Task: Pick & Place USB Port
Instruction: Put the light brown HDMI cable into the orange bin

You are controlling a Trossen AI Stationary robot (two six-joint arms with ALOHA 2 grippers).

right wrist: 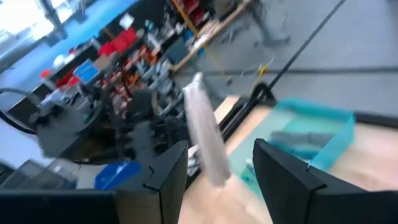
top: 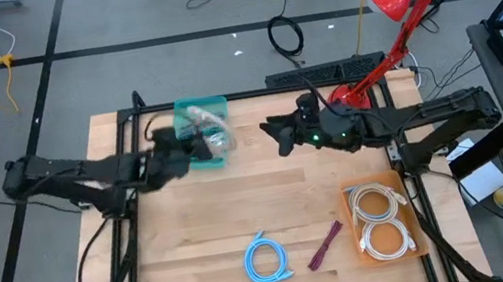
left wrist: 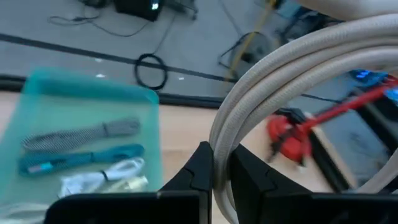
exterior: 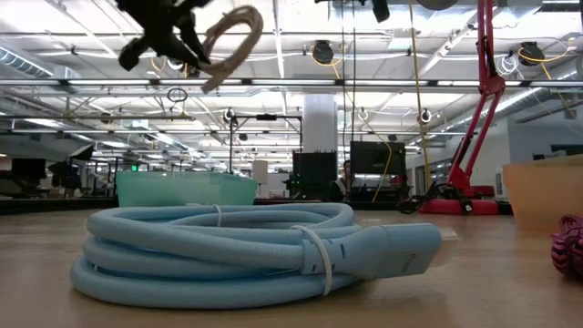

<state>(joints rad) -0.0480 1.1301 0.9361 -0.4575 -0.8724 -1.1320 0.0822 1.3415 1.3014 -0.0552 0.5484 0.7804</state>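
Note:
My left gripper (top: pixel 194 150) hovers at the near right corner of the teal bin (top: pixel 199 119) and is shut on a coil of whitish cable (top: pixel 217 138). The low view shows that coil (exterior: pixel 230 38) high above the table. Several cables lie in the bin (left wrist: pixel 87 155), which stands at the table's far edge. My right gripper (top: pixel 281 136) is open in the air, just right of the coil, touching nothing; its wrist view shows the coil (right wrist: pixel 205 140) edge-on ahead of it. A light-blue cable coil (exterior: pixel 237 251) lies flat on the table near the near edge. My left gripper pinches several strands of the whitish coil's loop (left wrist: pixel 219 146) between its two fingers, which lie across the strands. The fingers come from the table's left. The coil is lifted clear and stands out beyond the fingertips (exterior: pixel 196 56), tilted.
An orange tray (top: pixel 382 219) with two white cable coils sits at the near right of the table. A maroon cable (top: pixel 326 246) lies between it and the light-blue coil (top: pixel 265 258). A red desk lamp (top: pixel 392 7) stands at the far right corner. Bare wood lies mid-table.

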